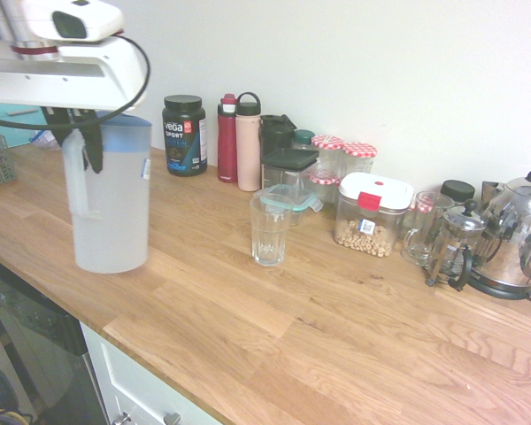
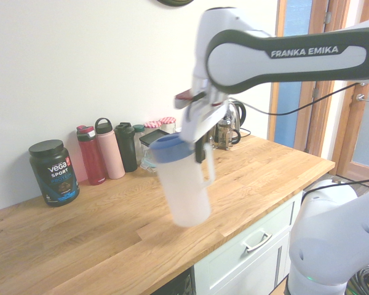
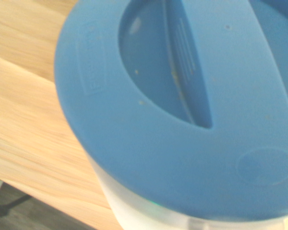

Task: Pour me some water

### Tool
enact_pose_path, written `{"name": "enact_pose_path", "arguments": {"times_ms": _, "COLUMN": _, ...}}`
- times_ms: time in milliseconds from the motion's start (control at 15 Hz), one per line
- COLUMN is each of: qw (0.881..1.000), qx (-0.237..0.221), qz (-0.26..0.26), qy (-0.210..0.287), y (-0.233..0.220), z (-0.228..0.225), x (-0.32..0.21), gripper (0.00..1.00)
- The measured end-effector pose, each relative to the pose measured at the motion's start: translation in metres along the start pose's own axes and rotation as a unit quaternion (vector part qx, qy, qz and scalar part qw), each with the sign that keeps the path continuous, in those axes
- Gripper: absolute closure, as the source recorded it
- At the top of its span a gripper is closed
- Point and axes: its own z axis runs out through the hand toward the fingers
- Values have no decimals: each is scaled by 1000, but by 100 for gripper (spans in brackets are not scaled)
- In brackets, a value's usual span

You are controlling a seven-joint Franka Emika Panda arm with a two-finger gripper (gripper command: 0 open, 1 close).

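Far left of counter [image 1: 336, 354]: pitcher [image 1: 111, 208] in gripper [image 1: 80, 146], dark fingers [image 1: 92, 146] clamped tight on side handle near blue lid [image 1: 128, 133]. Second exterior view shows pitcher lifted off wood, hanging over front part of counter.

Step in hand, by my reckoning: carry phase, pour not begun. Water barely discernible through frosted wall.

Long axis near upright, slight lean in second exterior view; lid up, base down.

Further right: empty glass [image 1: 270, 228], well apart from pitcher. Next move calls for travel toward glass, spout brought over rim, then slow tilt.
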Motion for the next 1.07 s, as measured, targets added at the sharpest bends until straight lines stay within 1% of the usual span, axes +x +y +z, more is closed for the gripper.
{"name": "enact_pose_path", "arguments": {"times_ms": 133, "qw": 1000, "qx": 2, "qz": 7, "qy": -4, "y": 50, "z": 1, "x": 19, "gripper": 100}}
{"name": "enact_pose_path", "arguments": {"times_ms": 200, "qw": 1000, "qx": 1, "qz": 9, "qy": -7, "y": 68, "z": 1, "x": 24, "gripper": 100}}
{"name": "enact_pose_path", "arguments": {"times_ms": 400, "qw": 1000, "qx": -3, "qz": 10, "qy": -13, "y": 105, "z": -5, "x": 40, "gripper": 100}}
{"name": "enact_pose_path", "arguments": {"times_ms": 600, "qw": 999, "qx": -22, "qz": -29, "qy": 0, "y": 160, "z": -8, "x": 70, "gripper": 100}}
{"name": "enact_pose_path", "arguments": {"times_ms": 733, "qw": 998, "qx": -23, "qz": -49, "qy": 16, "y": 192, "z": -3, "x": 100, "gripper": 100}}
{"name": "enact_pose_path", "arguments": {"times_ms": 800, "qw": 997, "qx": -26, "qz": -65, "qy": 16, "y": 204, "z": 4, "x": 115, "gripper": 100}}
{"name": "enact_pose_path", "arguments": {"times_ms": 933, "qw": 993, "qx": -32, "qz": -115, "qy": -1, "y": 203, "z": 10, "x": 148, "gripper": 100}}
{"name": "enact_pose_path", "arguments": {"times_ms": 1067, "qw": 985, "qx": -45, "qz": -164, "qy": -29, "y": 189, "z": 11, "x": 176, "gripper": 100}}
